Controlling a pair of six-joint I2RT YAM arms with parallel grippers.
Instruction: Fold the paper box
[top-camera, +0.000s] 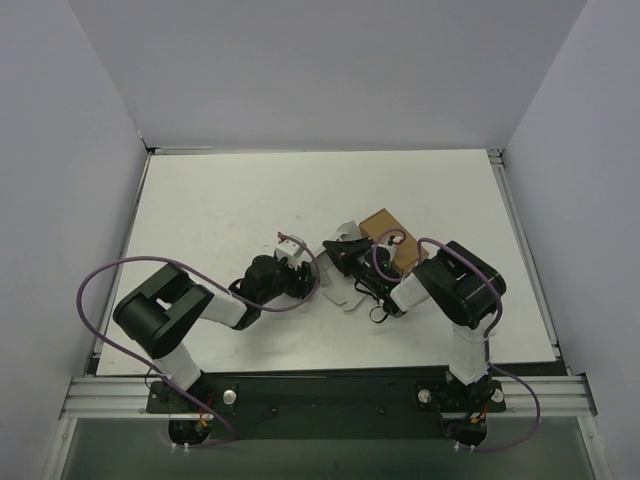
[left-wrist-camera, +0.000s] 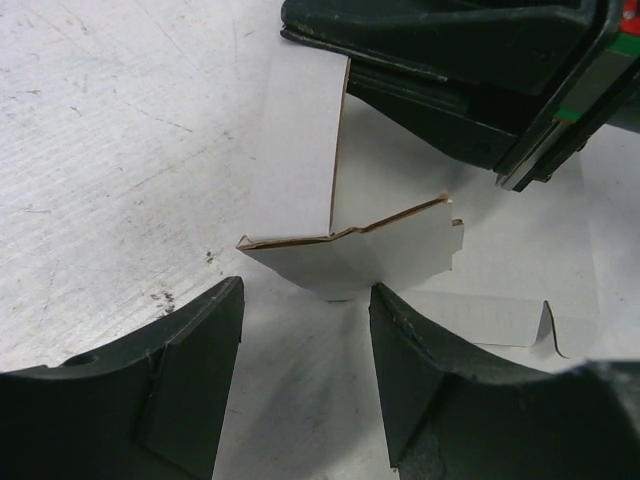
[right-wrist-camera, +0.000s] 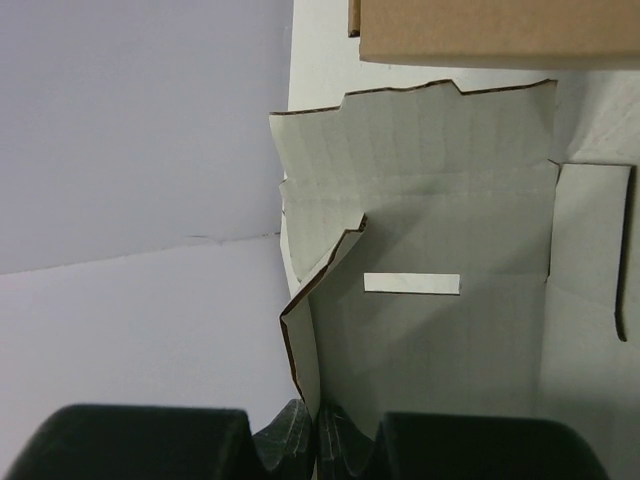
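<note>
Left gripper (left-wrist-camera: 305, 300) is seen with fingers spread, nothing held. Raised flap of paper box (left-wrist-camera: 370, 255) stands just ahead of gap. Paper box is laid mid-table, between both grippers. Right gripper (right-wrist-camera: 318, 425) is pressed together, side flap pinched. Brown box (top-camera: 388, 232) is placed just beside, at far side. Judged best: raised flap to be pushed slowly along crease, other flap held pinched by right gripper.

A robotics lab cell. Plain walls (top-camera: 330, 70) box the white bench (top-camera: 220, 205) at nine, twelve and three; an aluminium rail (top-camera: 105, 398) spans six o'clock.
</note>
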